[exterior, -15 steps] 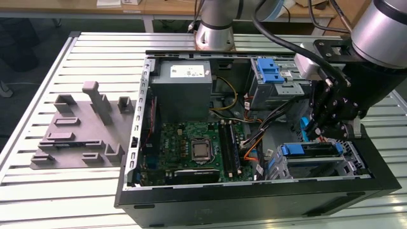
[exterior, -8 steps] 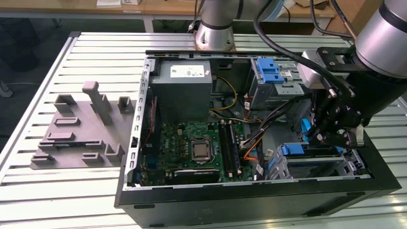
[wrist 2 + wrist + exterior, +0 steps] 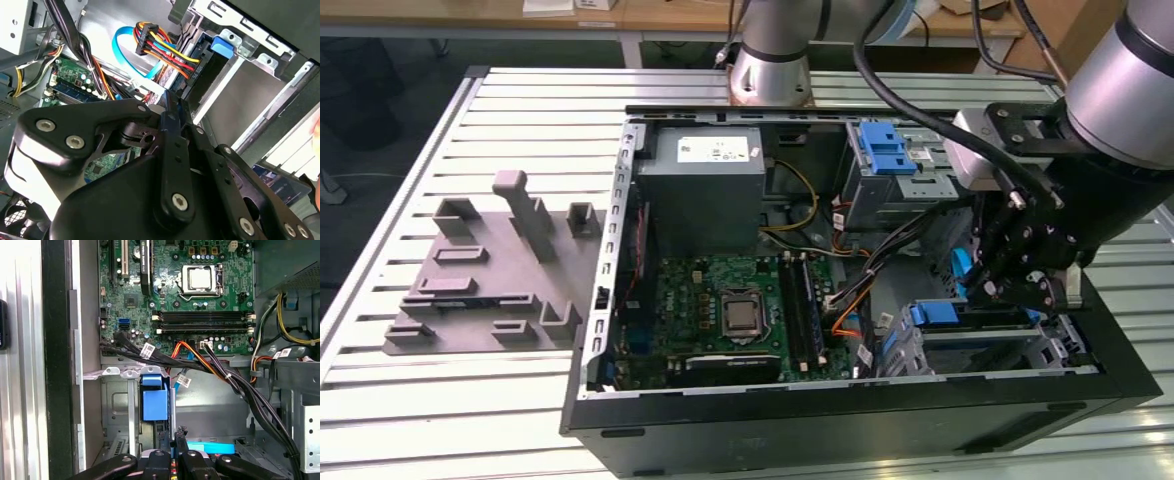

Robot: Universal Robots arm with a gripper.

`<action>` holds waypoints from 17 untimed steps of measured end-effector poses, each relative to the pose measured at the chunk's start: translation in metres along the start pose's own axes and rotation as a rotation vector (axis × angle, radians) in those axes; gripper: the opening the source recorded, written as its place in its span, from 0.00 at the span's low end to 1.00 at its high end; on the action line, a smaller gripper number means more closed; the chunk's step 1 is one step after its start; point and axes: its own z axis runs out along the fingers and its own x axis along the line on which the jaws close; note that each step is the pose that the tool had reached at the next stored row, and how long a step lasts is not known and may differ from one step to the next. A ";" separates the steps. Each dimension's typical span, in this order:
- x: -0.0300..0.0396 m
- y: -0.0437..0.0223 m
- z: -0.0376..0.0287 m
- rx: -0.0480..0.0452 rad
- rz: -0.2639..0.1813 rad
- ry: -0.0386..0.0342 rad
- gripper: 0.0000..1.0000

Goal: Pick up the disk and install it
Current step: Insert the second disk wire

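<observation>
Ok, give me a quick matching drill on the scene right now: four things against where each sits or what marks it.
1 gripper
2 power supply
3 moulded grey fixture
4 processor socket

a on the slatted table, outside the case
b on the green motherboard
c over a drive cage with a blue latch
d bears a white sticker

Pairs: 1-c, 2-d, 3-a, 4-b

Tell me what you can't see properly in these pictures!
- The pincer's tips: in the exterior view they sink behind the drive cage; in both wrist views its own black links cover them.
- The disk: a blue strip shows past the links in the first wrist view; whether that is the disk is unclear.
</observation>
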 end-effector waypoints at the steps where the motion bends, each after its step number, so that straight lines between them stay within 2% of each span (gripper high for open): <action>1: 0.0003 -0.0004 0.0007 0.0000 0.000 -0.0011 0.16; 17: 0.0031 -0.0054 0.0061 -0.0006 0.000 -0.0045 0.16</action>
